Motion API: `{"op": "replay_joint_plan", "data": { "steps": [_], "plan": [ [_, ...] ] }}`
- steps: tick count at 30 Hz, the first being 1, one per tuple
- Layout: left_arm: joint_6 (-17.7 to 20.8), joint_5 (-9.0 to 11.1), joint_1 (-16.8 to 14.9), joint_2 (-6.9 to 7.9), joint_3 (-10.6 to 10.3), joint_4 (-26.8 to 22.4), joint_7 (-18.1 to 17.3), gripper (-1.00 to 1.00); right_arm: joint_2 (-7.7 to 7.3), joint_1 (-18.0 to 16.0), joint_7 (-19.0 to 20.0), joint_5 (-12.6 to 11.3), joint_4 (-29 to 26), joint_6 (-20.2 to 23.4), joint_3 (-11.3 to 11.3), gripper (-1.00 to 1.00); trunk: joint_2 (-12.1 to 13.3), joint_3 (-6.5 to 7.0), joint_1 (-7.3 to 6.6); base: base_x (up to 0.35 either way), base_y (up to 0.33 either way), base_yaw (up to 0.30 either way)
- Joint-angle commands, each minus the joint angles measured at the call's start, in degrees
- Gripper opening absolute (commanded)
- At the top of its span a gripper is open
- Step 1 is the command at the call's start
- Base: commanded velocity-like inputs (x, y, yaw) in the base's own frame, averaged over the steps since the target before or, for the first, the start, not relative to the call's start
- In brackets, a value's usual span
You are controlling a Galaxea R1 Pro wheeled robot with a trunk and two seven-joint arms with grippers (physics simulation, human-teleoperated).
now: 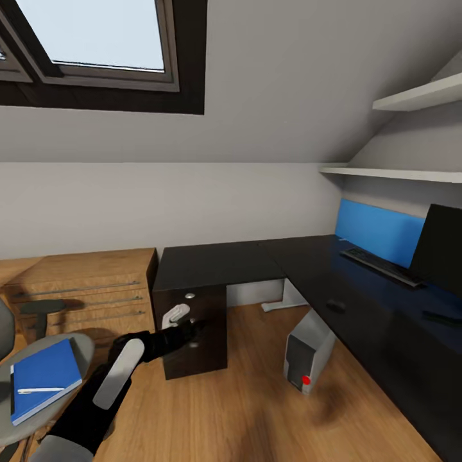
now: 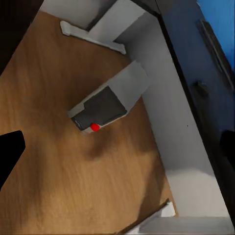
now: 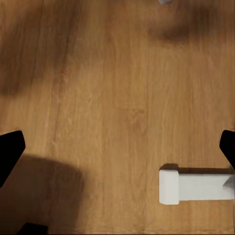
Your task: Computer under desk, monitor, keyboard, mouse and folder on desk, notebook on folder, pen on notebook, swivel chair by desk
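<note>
We found the folder (image 1: 43, 378) flat on the swivel chair (image 1: 80, 350) left of the desk (image 1: 256, 260), judged it light and stiff, best pinched at an edge, our left gripper (image 1: 192, 330) empty, opening unclear.

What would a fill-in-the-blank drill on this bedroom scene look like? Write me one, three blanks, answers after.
1. The blue folder lies on the seat of the swivel ____.
2. The white pen rests on top of the ____.
3. The computer stands on the wood floor, under the edge of the ____.

Missing words: chair; folder; desk.
</note>
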Motion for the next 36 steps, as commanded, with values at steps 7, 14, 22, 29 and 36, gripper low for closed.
{"op": "replay_joint_plan", "data": {
  "steps": [7,14,22,29,36],
  "plan": [
    [3.37,0.3,-10.49,-4.5,-0.16,3.8,1.4,1.0,-0.12,0.93,0.25,-0.58,2.38,-3.84,0.38,1.0,2.78,1.19,-1.54,0.001,0.001,-0.034],
    [3.19,0.43,-10.94,-4.92,0.23,4.11,3.89,1.0,0.35,1.23,0.27,-0.26,4.45,-4.45,0.5,1.0,5.59,2.45,-3.08,0.0,0.0,-0.008],
    [0.2,0.28,-11.02,-8.17,-1.99,14.46,12.03,1.0,0.86,1.26,0.27,0.0,7.05,-4.87,0.54,1.0,8.8,3.88,-4.84,0.0,0.0,-0.01],
    [-2.94,0.3,-10.95,-8.71,-2.59,17.01,12.09,1.0,0.87,1.26,0.21,0.03,7.11,-4.86,0.52,1.0,11.61,5.13,-6.38,0.0,0.0,-0.01],
    [-4.66,-0.55,-9.36,-8.34,-4.14,18.09,11.42,1.0,0.87,1.26,0.21,0.03,7.14,-4.62,0.55,1.0,14.42,6.38,-7.91,0.0,0.0,-0.001]
  ]
}}
